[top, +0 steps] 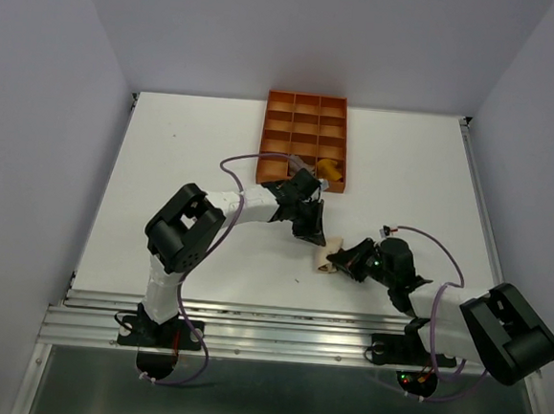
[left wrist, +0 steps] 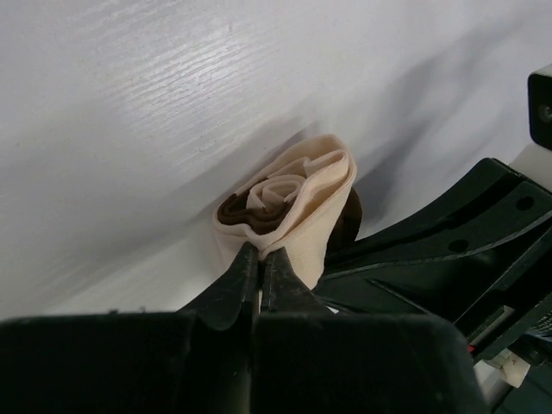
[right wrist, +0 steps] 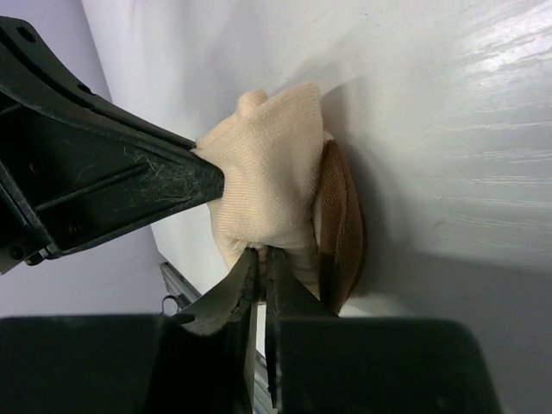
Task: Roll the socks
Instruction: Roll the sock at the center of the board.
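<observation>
Rolled cream sock (left wrist: 297, 198), judged soft and light, is pinched at its outer fold by left gripper (left wrist: 260, 272) and right gripper (right wrist: 261, 272), jaws clamped narrow.

We see a white worktop (top: 185, 161) filling the middle of the overhead frame. An orange gridded tray (top: 265, 134) sits on it at upper centre, close to the worktop's top edge. Below it, slightly right of centre, a cream sock (top: 325, 260), rolled up with a brown band showing, rests on the bare white surface.
</observation>
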